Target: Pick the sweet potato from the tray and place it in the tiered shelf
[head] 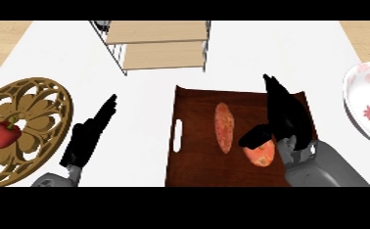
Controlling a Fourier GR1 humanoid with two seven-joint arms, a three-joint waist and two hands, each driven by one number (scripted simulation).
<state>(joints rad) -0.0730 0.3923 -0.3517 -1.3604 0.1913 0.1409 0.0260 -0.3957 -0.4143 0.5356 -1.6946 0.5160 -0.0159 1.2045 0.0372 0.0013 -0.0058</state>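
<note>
Head view, looking steeply down. Finds the sweet potato lying flat on the brown tray, a little left of the tray's middle. Long and slim, with the long axis running from the near edge toward the far edge: one tapered end points at the tiered shelf, the other back toward the robot. Finds a rounder orange piece just right of its near end, also on the tray; cannot tell whether a second potato or a cut part of the same one. Shows the right hand over the tray's right half, fingers straight and pressed together, pointing away, thumb bent out to the left with its tip over the rounder piece's upper edge; cannot tell whether touching. Shows the left hand at the lower left, fingers straight and together, holding nothing. Has under all of it a white counter, with tan wood past both far corners. Counts one tray with a slot handle on its left side; one shelf of two wooden tiers in a wire frame, beyond the tray's far edge and apart from it; one golden openwork plate at the left bearing one red pepper; one white plate with red flower marks, cut by the right edge; two hands.
</note>
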